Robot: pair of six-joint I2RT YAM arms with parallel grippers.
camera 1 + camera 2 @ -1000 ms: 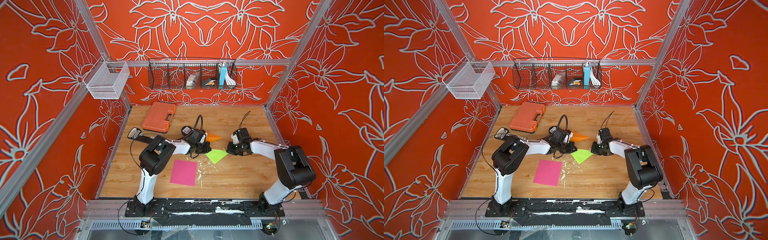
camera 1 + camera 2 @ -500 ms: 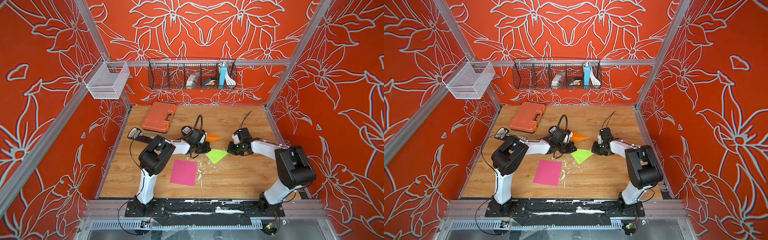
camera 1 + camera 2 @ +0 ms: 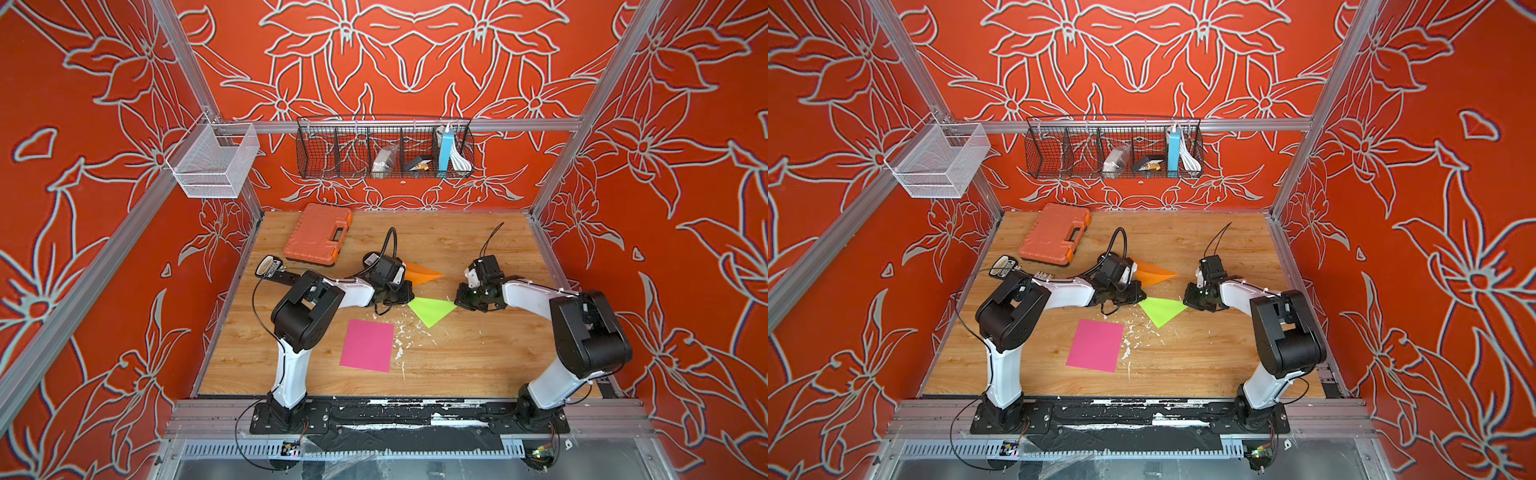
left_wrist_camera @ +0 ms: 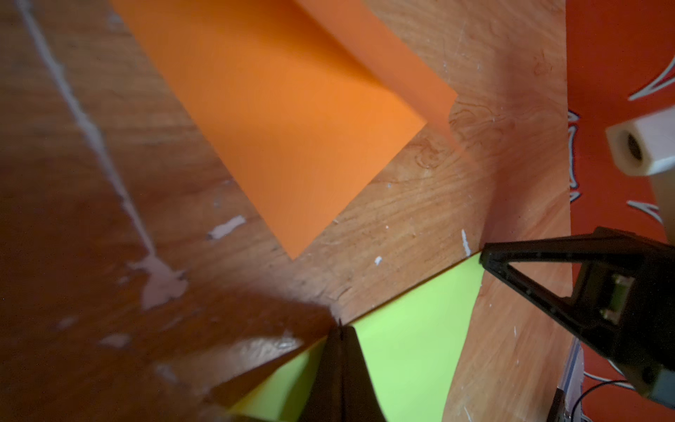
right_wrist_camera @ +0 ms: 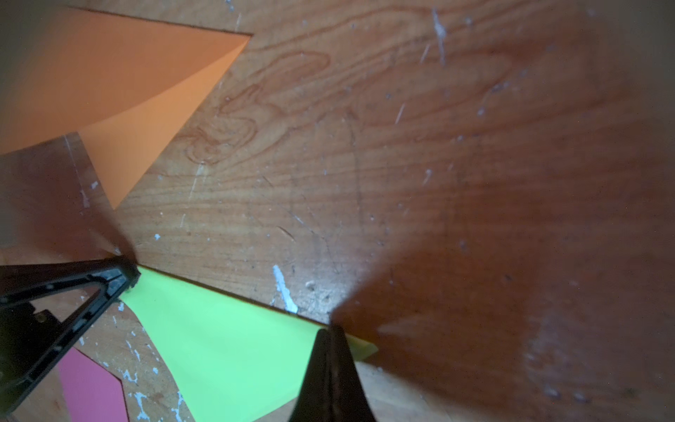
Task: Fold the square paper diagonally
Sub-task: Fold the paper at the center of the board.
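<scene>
A lime-green paper lies folded into a triangle at mid-table, seen in both top views. My left gripper is shut, its tip pressing down on the triangle's left corner. At the opposite, right corner my right gripper is shut too, its tip down on the paper. The two tips stand at the two ends of the long far edge. Each wrist view shows the green sheet flat on the wood. Neither gripper holds anything between its fingers.
An orange folded paper lies just behind the left gripper. A flat pink sheet sits nearer the front, beside white flecks. An orange tool case lies back left. Wire baskets hang on the walls.
</scene>
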